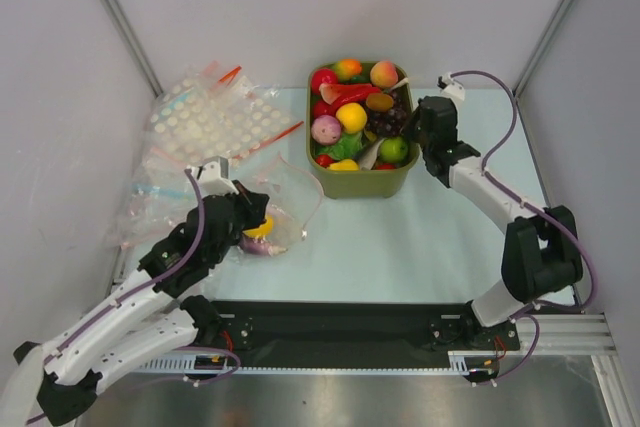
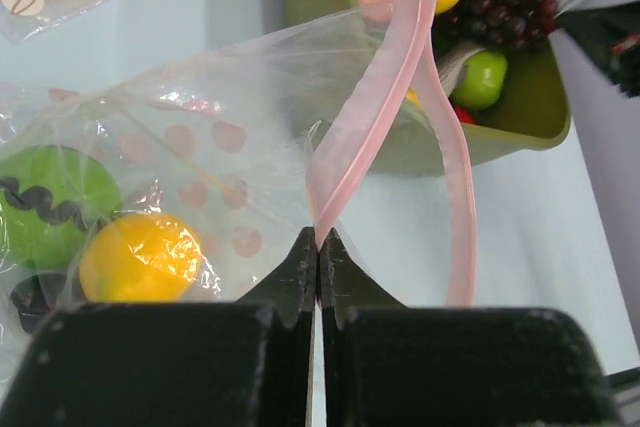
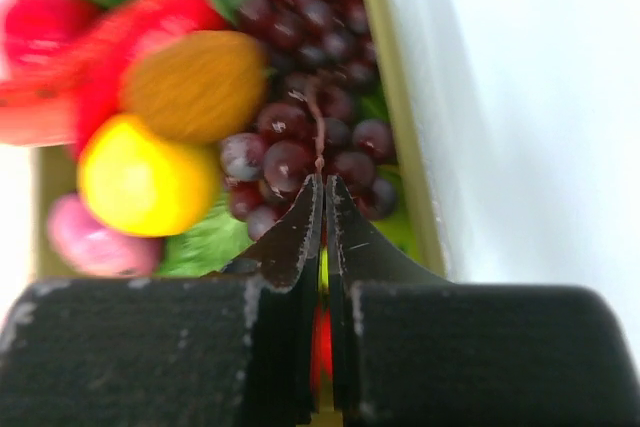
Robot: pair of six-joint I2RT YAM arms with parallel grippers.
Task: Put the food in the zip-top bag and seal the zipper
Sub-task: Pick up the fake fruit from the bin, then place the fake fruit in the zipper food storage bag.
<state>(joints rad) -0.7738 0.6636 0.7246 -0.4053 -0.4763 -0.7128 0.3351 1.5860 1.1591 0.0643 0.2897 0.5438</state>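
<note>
The clear zip-top bag (image 1: 292, 190) lies left of the olive-green tub (image 1: 362, 185); it also shows in the left wrist view (image 2: 200, 117). My left gripper (image 2: 318, 239) is shut on its pale pink zipper (image 2: 372, 112), whose mouth gapes open toward the tub. Inside the bag are a yellow lemon (image 2: 140, 257) and a green piece (image 2: 50, 202). My right gripper (image 3: 322, 179) is over the tub's right side (image 1: 408, 125), shut on the thin stem of the dark grapes (image 3: 300, 147). The tub holds several more toy fruits, among them a yellow one (image 3: 140, 182).
Clear bags with white dots and red strips (image 1: 215, 122) lie at the back left, and a bag with a blue strip (image 1: 150, 190) lies at the left edge. White walls stand close on both sides. The tub's right wall (image 3: 400, 97) is close to my right fingers.
</note>
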